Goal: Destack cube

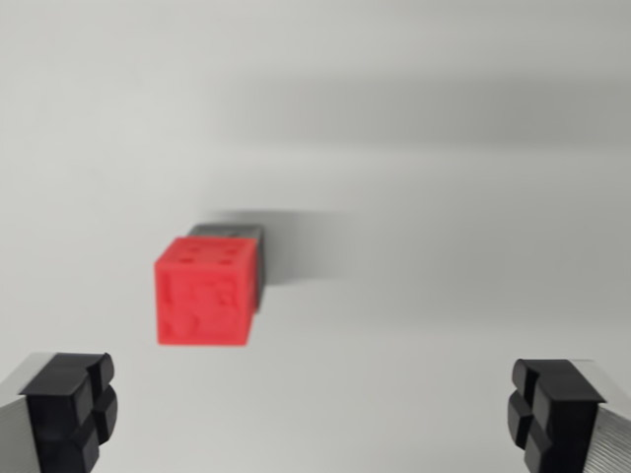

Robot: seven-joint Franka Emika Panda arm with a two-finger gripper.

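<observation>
Now | white surface (444, 296) | red cube (204, 293), maybe grey one (229, 233) behind | gripper (315, 414) wide.

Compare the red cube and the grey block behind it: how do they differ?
The red cube shows fully, its face embossed; the grey block is mostly hidden behind it, only an edge showing. Red is bright; grey is dull. Both sit together on the white surface, clear of the open fingers.

A plain white tabletop (414, 118) fills the view, matte and unmarked, with soft grey shadow bands lying across its upper part
</observation>
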